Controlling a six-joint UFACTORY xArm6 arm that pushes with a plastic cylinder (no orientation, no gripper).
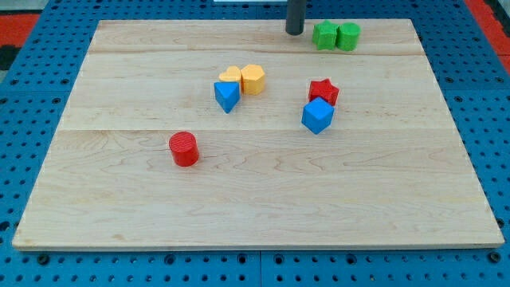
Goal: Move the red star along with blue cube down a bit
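The red star (323, 92) lies right of the board's middle, and the blue cube (317, 115) touches it just below. My tip (295, 31) is a dark rod at the view's top edge of the board. It stands above and slightly left of the red star, well apart from it, and just left of the green blocks.
Two green blocks (335, 36) sit side by side at the top, right of my tip. A yellow heart (231, 76), a yellow hexagon (253, 79) and a blue triangular block (226, 96) cluster left of centre. A red cylinder (184, 148) sits lower left. The wooden board (255, 199) lies on a blue pegboard.
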